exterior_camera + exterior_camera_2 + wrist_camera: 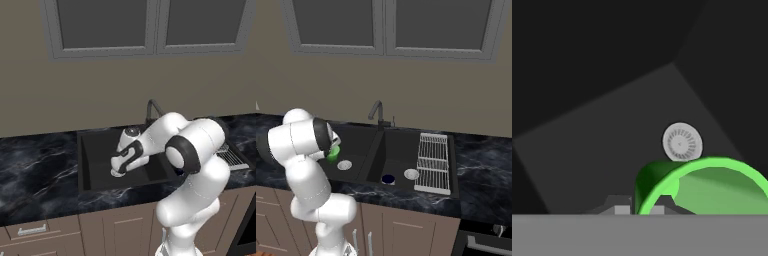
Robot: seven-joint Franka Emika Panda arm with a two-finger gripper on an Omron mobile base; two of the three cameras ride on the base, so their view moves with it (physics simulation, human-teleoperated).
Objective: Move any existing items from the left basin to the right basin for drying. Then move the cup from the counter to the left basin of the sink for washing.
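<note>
My gripper [640, 208] is shut on the wall of the bright green cup [712, 187], and the cup's rim arcs across the bottom of the hand view. I hold it low over the left basin [612, 140], just short of its round silver drain [682, 142]. From the left base view the hand [118, 171] hangs inside the left basin [97, 150]. In the right base view the cup [333, 153] peeks out from behind my arm, above the left basin [356, 142]. The right basin [398, 147] holds a tiny dark blue object [388, 179] beside its drain [411, 174].
A dark curved faucet [376, 111] rises behind the centre divider. A white wire rack [433, 162] lies over the right edge of the sink. Black marble counter [35, 160] runs on both sides, above beige cabinets. My own arm blocks much of the sink in the left base view.
</note>
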